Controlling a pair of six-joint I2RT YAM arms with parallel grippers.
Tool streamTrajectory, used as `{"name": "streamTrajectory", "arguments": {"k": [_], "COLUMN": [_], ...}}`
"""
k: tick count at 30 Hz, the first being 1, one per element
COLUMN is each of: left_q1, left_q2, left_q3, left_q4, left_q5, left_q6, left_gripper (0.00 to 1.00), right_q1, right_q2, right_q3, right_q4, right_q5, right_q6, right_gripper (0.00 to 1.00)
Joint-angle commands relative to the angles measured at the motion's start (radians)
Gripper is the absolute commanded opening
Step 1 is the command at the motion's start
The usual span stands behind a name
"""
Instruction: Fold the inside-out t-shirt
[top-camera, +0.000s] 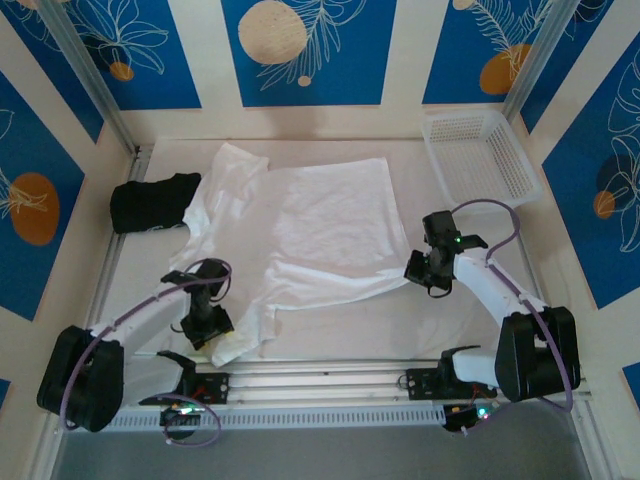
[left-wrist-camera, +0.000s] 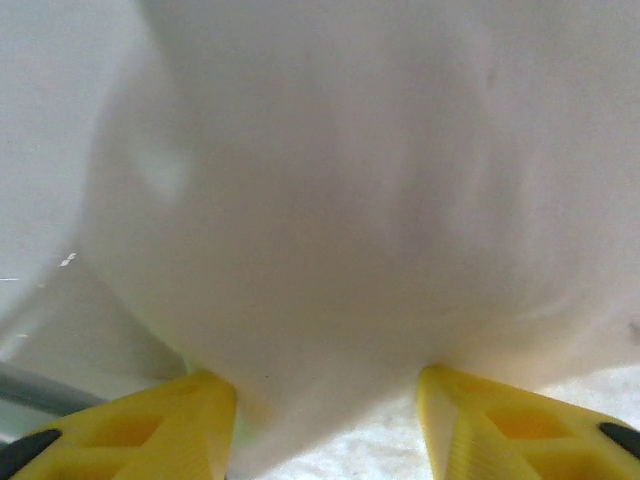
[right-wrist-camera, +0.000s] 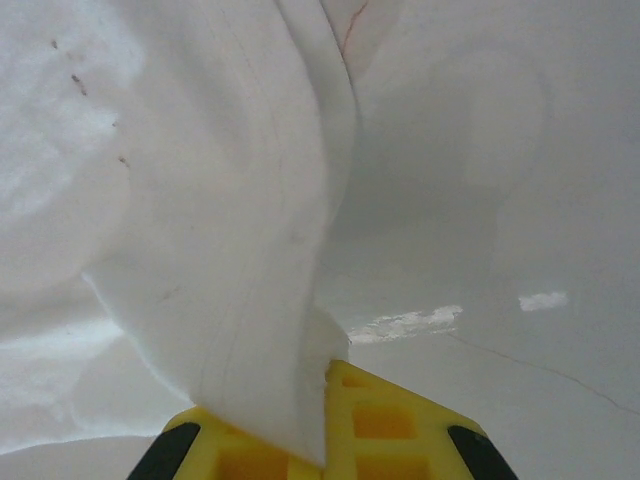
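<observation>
My right gripper (top-camera: 420, 268) pinches the t-shirt (top-camera: 320, 220), right edge; my left gripper (top-camera: 208, 325), half-wide, straddles its near-left corner. The t-shirt lies between.

white t-shirt (top-camera: 320, 225): 1 | black garment (top-camera: 150, 203): 1 | white basket (top-camera: 480, 155): 1 | robot arms (top-camera: 140, 318) (top-camera: 495, 285): 2

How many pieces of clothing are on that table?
2: a white t-shirt spread across the middle, and a black garment bunched just left of it. Another could hide under the t-shirt.
</observation>
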Motion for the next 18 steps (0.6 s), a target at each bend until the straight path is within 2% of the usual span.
{"name": "streamTrajectory", "arguments": {"k": [1, 12, 15, 18], "left_q1": [-0.007, 0.012, 0.061, 0.148], "left_q2": [0.037, -0.023, -0.096, -0.14], "left_q3": [-0.031, -0.007, 0.031, 0.073], "left_q4": [0.04, 0.013, -0.04, -0.033], "left_q5": [0.037, 0.006, -0.007, 0.055], "left_q6": [0.009, 0.029, 0.057, 0.115], "left_gripper": [0.43, 0.02, 0.0, 0.0], "right_q1": [-0.005, -0.016, -0.023, -0.047], "right_q2": [0.002, 0.004, -0.009, -0.037], "right_q3": [0.045, 0.026, 0.016, 0.009], "right_q4": [-0.018, -0.024, -0.042, -0.044], "right_q5": [-0.018, -0.006, 0.005, 0.003], "right_q6": [-0.022, -0.019, -0.016, -0.031], "right_gripper": [0.0, 0.0, 0.0, 0.01]}}
